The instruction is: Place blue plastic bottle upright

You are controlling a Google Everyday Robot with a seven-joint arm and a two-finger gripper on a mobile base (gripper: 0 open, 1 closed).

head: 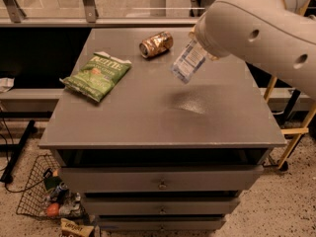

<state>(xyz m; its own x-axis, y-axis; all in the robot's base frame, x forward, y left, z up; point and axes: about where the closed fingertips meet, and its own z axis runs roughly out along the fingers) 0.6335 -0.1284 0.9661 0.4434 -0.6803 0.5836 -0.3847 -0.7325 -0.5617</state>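
The blue plastic bottle, clear with a pale blue-and-white label, hangs in the air above the right middle of the grey cabinet top. It is steeply tilted, with its lower end pointing down and to the left. Its shadow lies on the top just below it. My gripper is shut on the bottle's upper end and is mostly hidden behind my big white arm. The bottle's cap end is hidden by the gripper.
A brown-gold can lies on its side at the back middle of the top. A green chip bag lies at the left. Drawers sit below the top. A wire basket with clutter stands on the floor at the left.
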